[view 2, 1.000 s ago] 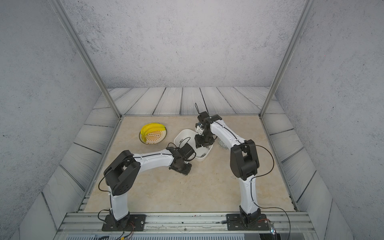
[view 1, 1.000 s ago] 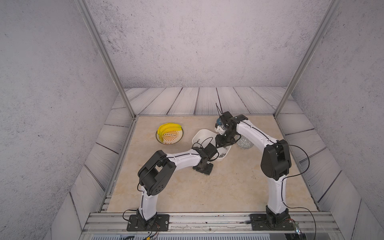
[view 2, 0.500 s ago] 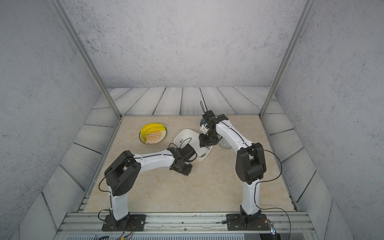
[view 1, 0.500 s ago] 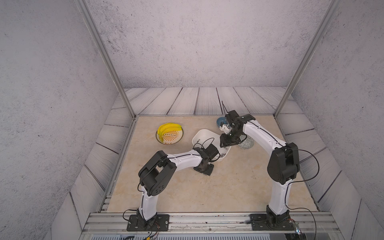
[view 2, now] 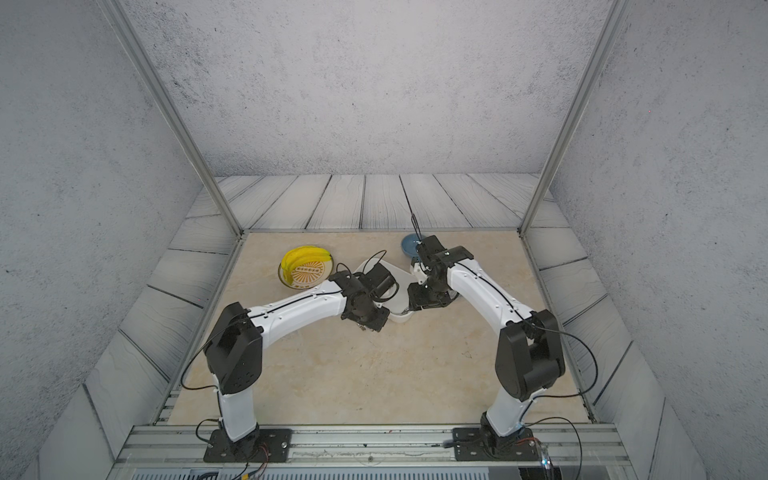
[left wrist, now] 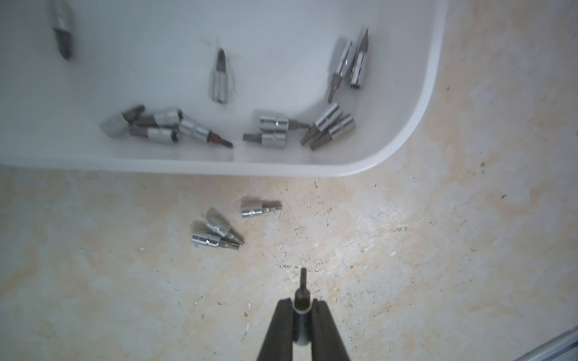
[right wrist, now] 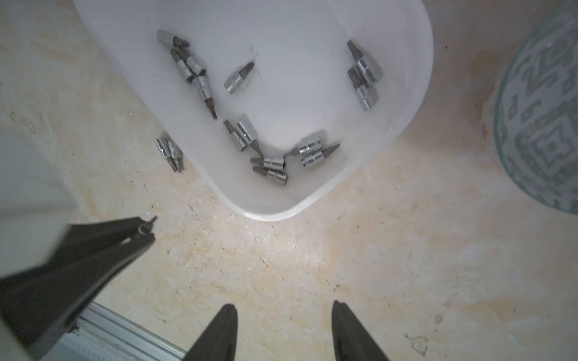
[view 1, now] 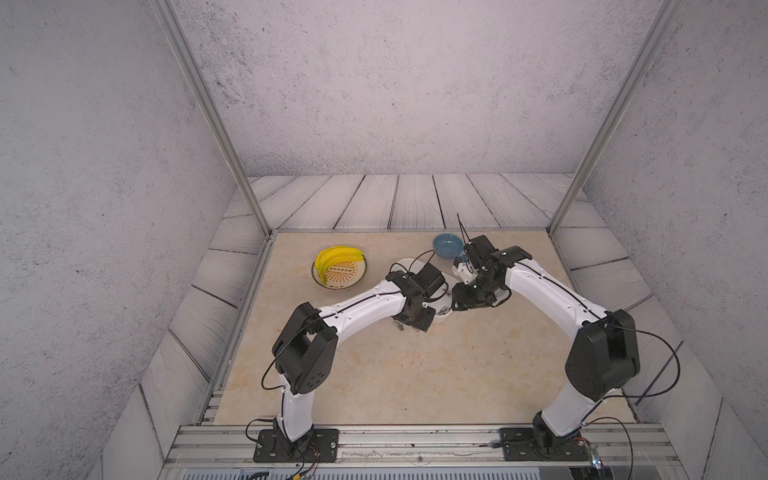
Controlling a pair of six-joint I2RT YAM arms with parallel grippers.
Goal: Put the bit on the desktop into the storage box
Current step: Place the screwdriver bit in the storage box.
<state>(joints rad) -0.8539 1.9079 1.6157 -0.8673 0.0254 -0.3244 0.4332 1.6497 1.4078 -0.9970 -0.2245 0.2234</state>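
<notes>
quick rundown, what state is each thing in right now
left gripper: shut on a bit
right gripper: open, empty
storage box: upright, many bits inside
loose bits: a few lying on the desktop beside the box
blue bowl: upright, looks empty
plate: holds bananas

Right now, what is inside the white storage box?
About a dozen loose metal bits lie on the floor of the storage box. Its far end is cut off in the wrist views and covered by the arms in both top views.
</notes>
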